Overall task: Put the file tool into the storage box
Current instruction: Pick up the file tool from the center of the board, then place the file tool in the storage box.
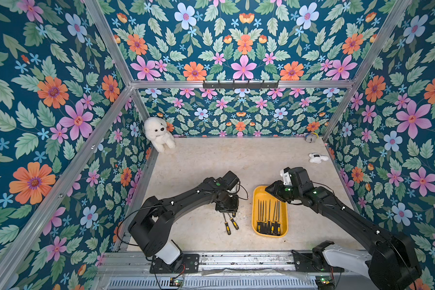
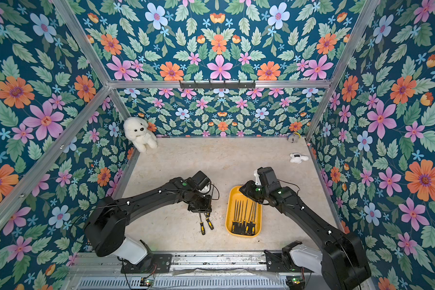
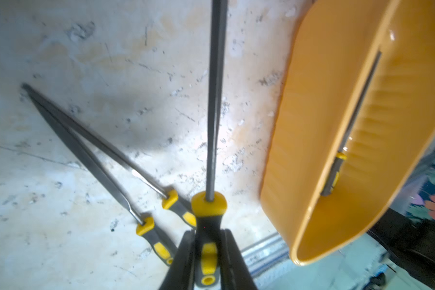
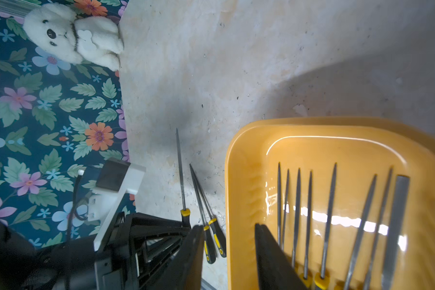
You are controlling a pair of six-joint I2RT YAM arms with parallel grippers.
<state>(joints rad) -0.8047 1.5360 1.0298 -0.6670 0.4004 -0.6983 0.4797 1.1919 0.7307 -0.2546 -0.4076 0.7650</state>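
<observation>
While both top views bury the grasp under the arm, the left wrist view shows the left gripper clamped on the file tool. It has a slim grey shaft and a black-yellow handle pinched between the fingers, and sits just beside the storage box, not inside. Two loose files lie alongside. The right gripper is spread open over the box rim.

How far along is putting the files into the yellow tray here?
Done: several files already lie in the storage box. In hand: the left gripper is shut on the handle of one file. Left: that file plus two loose files on the table beside the box.
</observation>
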